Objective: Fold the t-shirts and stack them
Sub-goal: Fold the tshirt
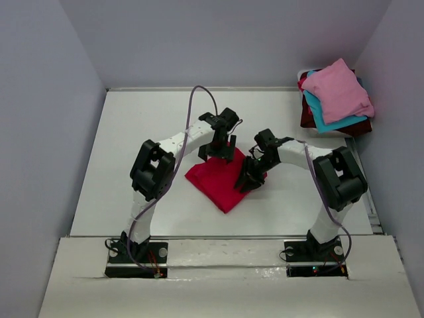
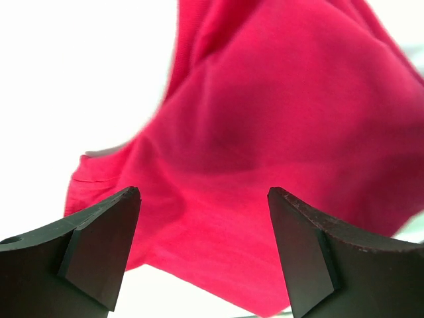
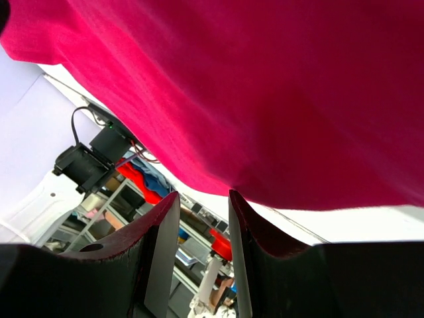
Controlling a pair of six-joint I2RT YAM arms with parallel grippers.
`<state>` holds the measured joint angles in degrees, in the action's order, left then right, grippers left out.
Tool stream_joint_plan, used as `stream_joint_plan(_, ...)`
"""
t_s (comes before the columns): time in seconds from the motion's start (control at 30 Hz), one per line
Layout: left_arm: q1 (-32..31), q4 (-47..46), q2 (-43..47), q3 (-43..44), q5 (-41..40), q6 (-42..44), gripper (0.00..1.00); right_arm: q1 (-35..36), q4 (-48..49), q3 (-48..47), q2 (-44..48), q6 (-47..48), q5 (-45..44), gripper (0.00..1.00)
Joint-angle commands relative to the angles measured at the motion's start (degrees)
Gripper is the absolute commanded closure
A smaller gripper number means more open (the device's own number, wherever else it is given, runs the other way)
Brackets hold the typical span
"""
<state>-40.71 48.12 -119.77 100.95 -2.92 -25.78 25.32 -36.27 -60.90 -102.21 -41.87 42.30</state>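
A crimson-red t-shirt (image 1: 222, 184) lies partly folded in the middle of the white table (image 1: 132, 146). My left gripper (image 1: 222, 154) hovers over the shirt's far edge, its jaws wide open with only red cloth (image 2: 278, 119) below them (image 2: 204, 193). My right gripper (image 1: 250, 179) sits at the shirt's right edge. Its jaws (image 3: 203, 194) stand a little apart with nothing between them, their tips right at the hem of the red cloth (image 3: 265, 86). A pink t-shirt (image 1: 338, 89) tops a pile at the back right, over a teal-blue one (image 1: 328, 123) and a dark maroon one (image 1: 309, 114).
The pile sits in the table's back right corner against the right wall (image 1: 397, 132). Grey walls close in the table on the left, back and right. A raised white ledge (image 1: 218, 265) along the near edge carries both arm bases.
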Motion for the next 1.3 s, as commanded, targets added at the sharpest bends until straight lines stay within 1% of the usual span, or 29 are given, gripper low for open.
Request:
stream_joint_plan(0.0, 0.54, 2.16, -1.26, -0.75, -4.81, 1.96, 0.1, 1.22, 2.87, 0.61, -0.97, -0.67, 1.46, 0.59)
stream_joint_plan(0.17, 1.07, 1.63, -3.98, -2.77, -5.52, 2.49, 0.11, 1.22, 3.84, 0.87, -2.2, -0.85, 1.38, 0.59)
stream_joint_plan(0.4, 1.6, 0.4, -5.04, -5.93, -5.34, 2.67, 0.11, 1.75, 5.16, 2.54, -3.25, -1.02, 0.94, 0.59)
stream_joint_plan(0.67, 2.12, -1.1, -2.84, -9.89, -4.03, 2.31, 0.11, 1.75, 7.35, 4.92, -5.18, -3.13, -0.73, 0.59)
stream_joint_plan(0.9, 2.65, -2.94, -0.21, -13.84, -1.39, 1.79, 0.11, 1.75, 4.11, 0.88, -8.78, -2.96, -4.59, 0.59)
stream_joint_plan(1.13, 3.71, -4.43, 2.34, -17.97, 0.28, 1.7, 0.11, 1.75, 0.33, -5.53, -12.57, -1.91, -8.11, 0.59)
stream_joint_plan(1.27, 4.94, -5.23, 4.53, -20.17, 1.42, 1.87, 0.12, -0.09, -1.96, -8.7, -14.59, -0.94, -10.13, 0.59)
